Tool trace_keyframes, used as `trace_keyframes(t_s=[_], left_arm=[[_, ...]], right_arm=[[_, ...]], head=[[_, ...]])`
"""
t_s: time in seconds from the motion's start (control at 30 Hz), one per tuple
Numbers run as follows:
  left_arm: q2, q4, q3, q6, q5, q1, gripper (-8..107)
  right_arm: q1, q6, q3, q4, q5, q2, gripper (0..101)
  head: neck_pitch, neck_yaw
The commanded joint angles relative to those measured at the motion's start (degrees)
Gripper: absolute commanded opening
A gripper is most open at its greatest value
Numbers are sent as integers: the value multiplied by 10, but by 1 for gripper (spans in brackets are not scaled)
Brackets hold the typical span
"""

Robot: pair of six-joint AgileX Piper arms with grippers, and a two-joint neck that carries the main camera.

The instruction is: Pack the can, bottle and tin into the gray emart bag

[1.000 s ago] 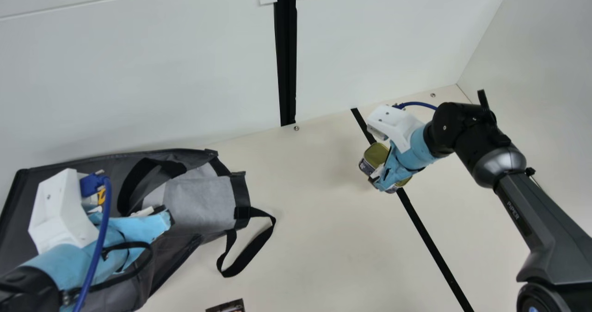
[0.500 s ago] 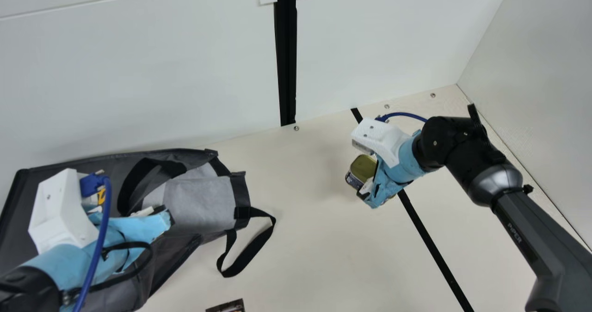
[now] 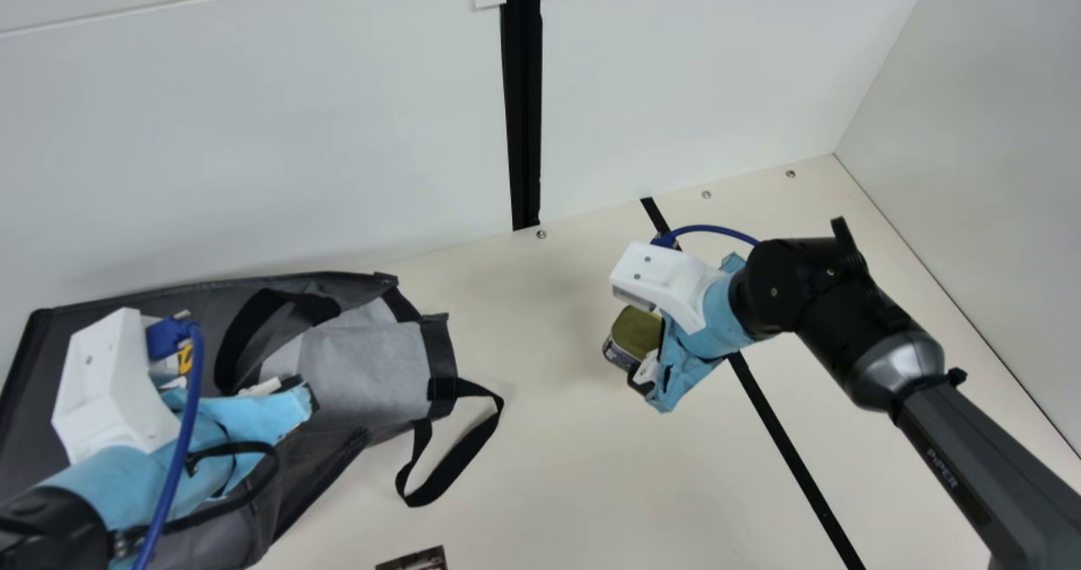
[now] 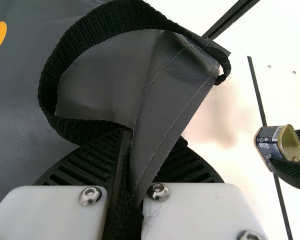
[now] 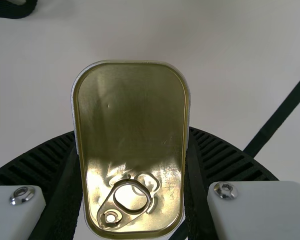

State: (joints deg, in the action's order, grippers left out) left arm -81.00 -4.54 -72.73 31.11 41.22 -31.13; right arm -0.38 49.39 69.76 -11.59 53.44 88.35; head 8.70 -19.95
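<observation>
Gray fabric, collapsed into a flat, slanting heap on a cream table (image 3: pixel 540 477), makes up the emart bag (image 3: pixel 363 376), its paler gray panel facing up and its black edging and folds showing. One black webbing handle (image 3: pixel 460 460) loops out from the bag's right end onto the table; another black webbing handle (image 3: pixel 245 329) curls over the bag itself. At the bag, the robot's left gripper (image 3: pixel 302 391), wrapped in torn blue covering behind a white camera housing (image 3: pixel 110 384), is clamped on a gray fold of its fabric; the left wrist view shows that fold pinched between the black ribbed fingers (image 4: pixel 97 160). To the right of the bag and apart from it, the right gripper (image 3: pixel 649 366) is closed around the sides of a rounded rectangular tin (image 3: pixel 635 329) with a gold-coloured ring-pull lid and a dark printed label. The tin is outside the bag; I cannot tell how high above the table it is. Seen from the right wrist, the lid faces the camera, its metal ring lying flat near one end. Farther right of the bag than the tin, a black stripe (image 3: pixel 790 443) crosses the table. Nearer the robot than the bag's loose handle lies a dark printed item (image 3: pixel 414 560), too cut off to identify.
</observation>
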Motion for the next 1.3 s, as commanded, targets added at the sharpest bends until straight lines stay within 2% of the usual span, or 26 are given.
trace_keyframes(t_s=[0.0,0.43,0.63,1.27], left_arm=[[0,0,0,0,0,0,10],[0,0,0,0,0,0,10],[0,0,0,0,0,0,10],[0,0,0,0,0,0,10]], right_arm=[[7,1,-2,-3,3,-3,0],[55,13,-23,-11,11,-30,0],[69,30,-37,-31,10,-40,0],[74,153,-72,-170,0,-57,0]], head=[[13,0],[13,0],[13,0],[13,0]])
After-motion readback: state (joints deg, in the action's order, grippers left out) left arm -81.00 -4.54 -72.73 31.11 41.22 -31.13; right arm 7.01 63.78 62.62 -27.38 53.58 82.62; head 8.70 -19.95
